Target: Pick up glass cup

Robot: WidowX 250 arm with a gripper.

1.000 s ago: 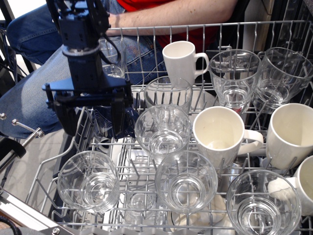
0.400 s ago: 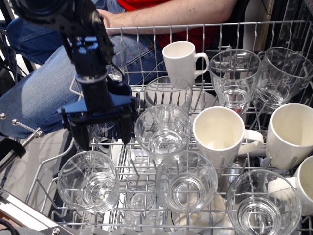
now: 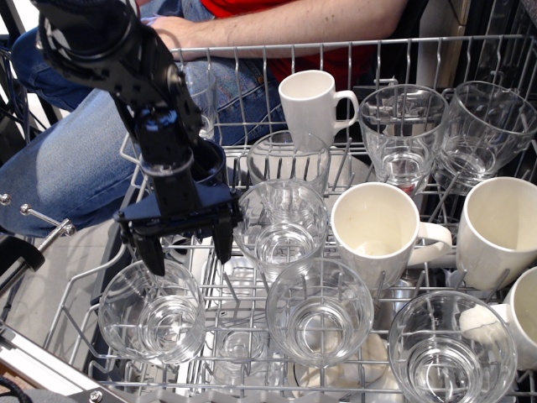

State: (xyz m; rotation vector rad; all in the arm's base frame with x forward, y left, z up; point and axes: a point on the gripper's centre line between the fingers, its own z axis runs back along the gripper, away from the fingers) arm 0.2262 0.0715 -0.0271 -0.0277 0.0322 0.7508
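Several clear glass cups stand upright in a wire dish rack (image 3: pixel 352 50). The nearest glass cup (image 3: pixel 151 315) is at the front left. My gripper (image 3: pixel 189 257) is open, its two black fingers (image 3: pixel 154 259) pointing down just above that cup's far rim; the left finger is over the rim, the right finger is between this cup and the middle glass cup (image 3: pixel 279 222). Nothing is held. Other glass cups stand at the front centre (image 3: pixel 319 312) and front right (image 3: pixel 451 348).
White mugs (image 3: pixel 310 105) (image 3: pixel 376 231) (image 3: pixel 499 231) stand among the glasses. A dark blue mug (image 3: pixel 211 161) is partly hidden behind my arm. More glasses (image 3: pixel 403 130) (image 3: pixel 478 130) stand at the back right. A seated person's arm (image 3: pixel 277 23) lies beyond the rack.
My gripper has moved down and toward the front, from beside the dark blue mug to just above the front-left glass cup. It stays open. The cups have not moved.
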